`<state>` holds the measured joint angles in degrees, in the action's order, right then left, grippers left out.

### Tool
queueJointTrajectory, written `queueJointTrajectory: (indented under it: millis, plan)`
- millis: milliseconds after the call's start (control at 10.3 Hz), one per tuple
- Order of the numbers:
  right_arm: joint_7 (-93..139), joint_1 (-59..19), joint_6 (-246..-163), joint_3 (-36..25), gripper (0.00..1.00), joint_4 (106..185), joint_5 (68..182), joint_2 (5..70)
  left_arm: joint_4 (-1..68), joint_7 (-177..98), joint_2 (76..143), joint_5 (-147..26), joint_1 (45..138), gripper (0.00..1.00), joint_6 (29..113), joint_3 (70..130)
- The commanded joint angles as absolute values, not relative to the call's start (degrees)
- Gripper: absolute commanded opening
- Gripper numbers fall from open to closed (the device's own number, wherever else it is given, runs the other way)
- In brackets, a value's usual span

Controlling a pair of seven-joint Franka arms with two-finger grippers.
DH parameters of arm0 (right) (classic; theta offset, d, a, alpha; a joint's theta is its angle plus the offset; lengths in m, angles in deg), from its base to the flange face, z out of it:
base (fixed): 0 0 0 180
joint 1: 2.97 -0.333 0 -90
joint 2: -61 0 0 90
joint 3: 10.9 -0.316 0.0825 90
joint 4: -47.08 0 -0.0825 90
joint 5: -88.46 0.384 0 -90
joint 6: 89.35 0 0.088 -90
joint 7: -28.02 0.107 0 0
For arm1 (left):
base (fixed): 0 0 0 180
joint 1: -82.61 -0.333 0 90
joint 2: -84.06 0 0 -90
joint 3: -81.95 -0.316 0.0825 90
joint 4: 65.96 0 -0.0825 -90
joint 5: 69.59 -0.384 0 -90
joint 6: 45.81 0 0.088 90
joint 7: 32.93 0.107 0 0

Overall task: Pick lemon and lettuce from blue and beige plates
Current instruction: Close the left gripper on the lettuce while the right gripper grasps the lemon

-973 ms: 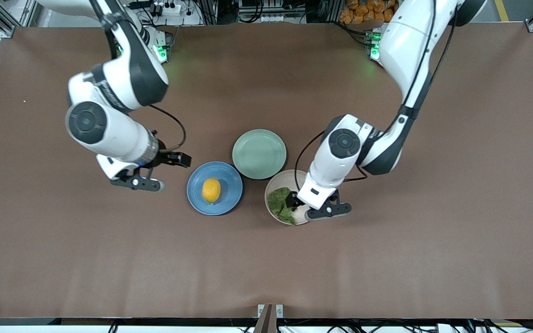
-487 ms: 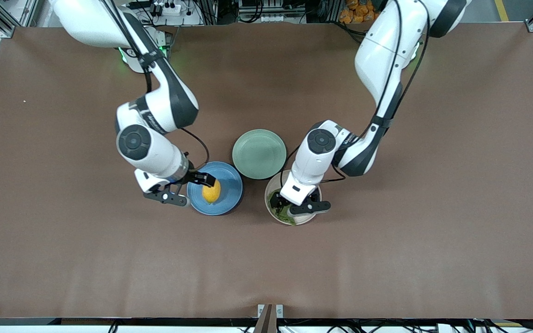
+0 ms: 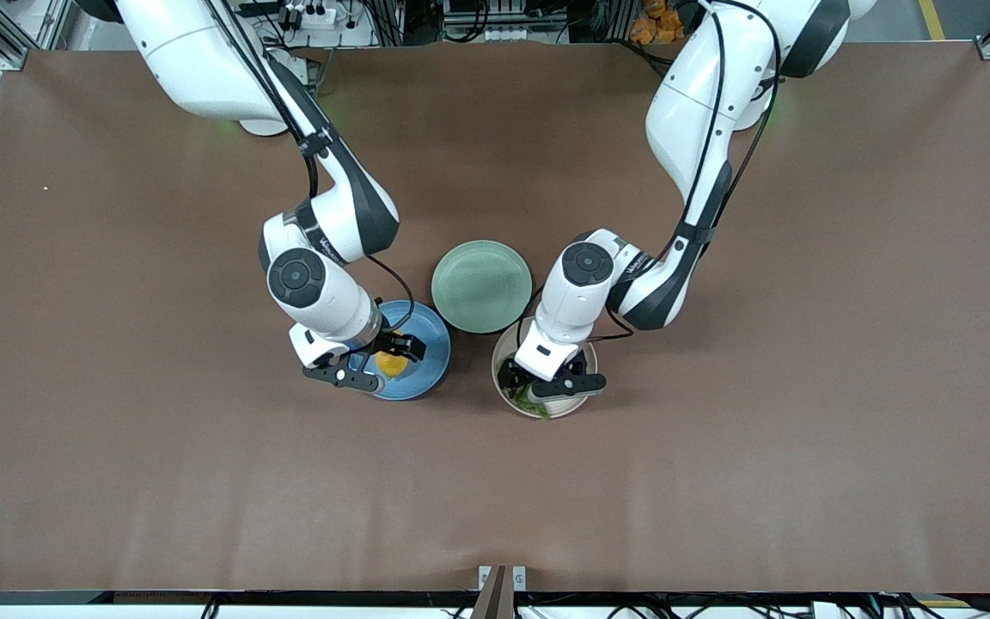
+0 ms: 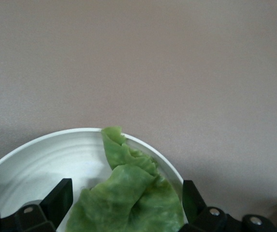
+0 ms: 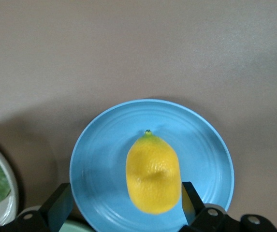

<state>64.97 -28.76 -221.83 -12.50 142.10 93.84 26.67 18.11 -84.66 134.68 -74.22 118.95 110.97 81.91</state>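
The right hand [image 3: 372, 364] hangs spread around the oval yellow lemon [image 5: 153, 173] on the round blue plate [image 5: 99, 159]; the left hand [image 3: 538, 384], equally released, straddles the wrinkled green lettuce [image 4: 128, 193] on the beige plate [image 4: 41, 159].

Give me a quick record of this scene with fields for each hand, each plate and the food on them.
lemon: lemon lies on the blue plate
lettuce: lettuce lies on the beige plate, reaching its rim
right hand: right hand open, over the lemon, one finger at each side
left hand: left hand open, over the lettuce, fingers straddling it
green plate: green plate bare, beside both other plates, farther from the front camera
lifted yet: neither item
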Motion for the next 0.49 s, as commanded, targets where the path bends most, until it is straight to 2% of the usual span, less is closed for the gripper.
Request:
queueJointTrajectory:
  millis: [0,97,292,389]
  plan:
    - [65.64,-28.99,-223.12,-12.3,1.0,142.26,89.97,25.58,16.83,-86.89,136.0,-75.39,119.61,1.0,112.4,81.16]
    - [65.55,-28.9,-223.21,-12.3,1.0,142.61,89.0,25.49,16.92,-87.07,136.0,-75.13,119.61,0.89,112.4,81.16]
    - [65.55,-28.81,-225.13,-12.3,1.0,144.01,87.76,24.71,16.92,-89.61,135.91,-75.04,119.61,0.11,112.4,81.25]
    - [65.55,-28.81,-228.02,-12.3,1.0,145.41,87.76,24.44,17.01,-89.53,135.91,-75.13,119.61,0.0,112.31,81.25]
